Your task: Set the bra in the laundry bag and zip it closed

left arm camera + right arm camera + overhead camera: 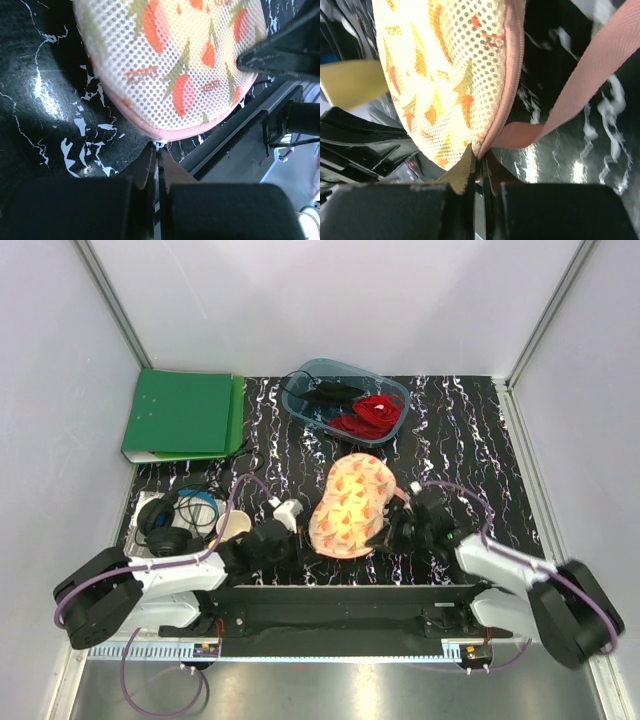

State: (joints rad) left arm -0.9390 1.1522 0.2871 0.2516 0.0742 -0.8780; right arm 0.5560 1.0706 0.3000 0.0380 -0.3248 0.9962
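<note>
Black marbled table [470, 440]: left fingers [145, 170] and right fingers [460, 172] clamp the laundry bag [350, 505] rim, lettering illegible.

Open tabletop [470, 440] lies right of the laundry bag [352, 505]. At the far side, the blue tub [345, 400] blocks you. The left is crowded by the green binder [183, 415], headphones [165, 525] and a cup [233, 528]. The left gripper [305, 533] and right gripper [386, 538], pinched on the bag's near rim, close that side.

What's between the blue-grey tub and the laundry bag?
Only bare black white-veined tabletop lies between the blue-grey plastic tub and the peach printed mesh laundry bag, seen in the top external view.
</note>
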